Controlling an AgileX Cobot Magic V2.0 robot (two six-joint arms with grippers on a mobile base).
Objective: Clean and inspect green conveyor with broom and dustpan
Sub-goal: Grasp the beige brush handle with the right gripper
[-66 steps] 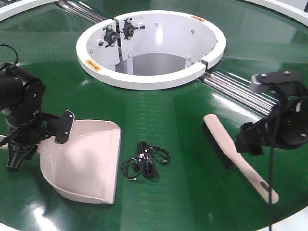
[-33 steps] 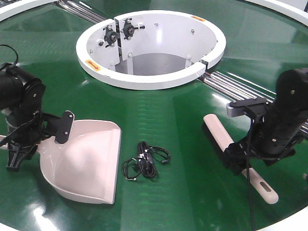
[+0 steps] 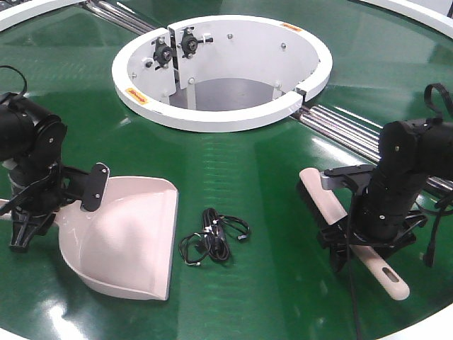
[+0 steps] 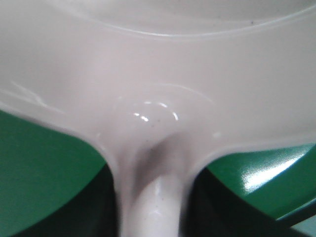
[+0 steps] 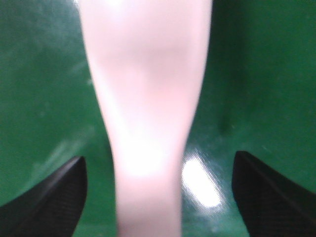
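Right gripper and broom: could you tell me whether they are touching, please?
Apart. The right wrist view shows the broom handle lying between the open fingers of the right gripper, with green conveyor visible on both sides.

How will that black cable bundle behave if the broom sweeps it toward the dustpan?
Probably floppy: the cable bundle lies in loose loops, so it may snag on the broom rather than slide as one piece. It looks thin and light, and the green conveyor is glossy, so it should likely shift easily.
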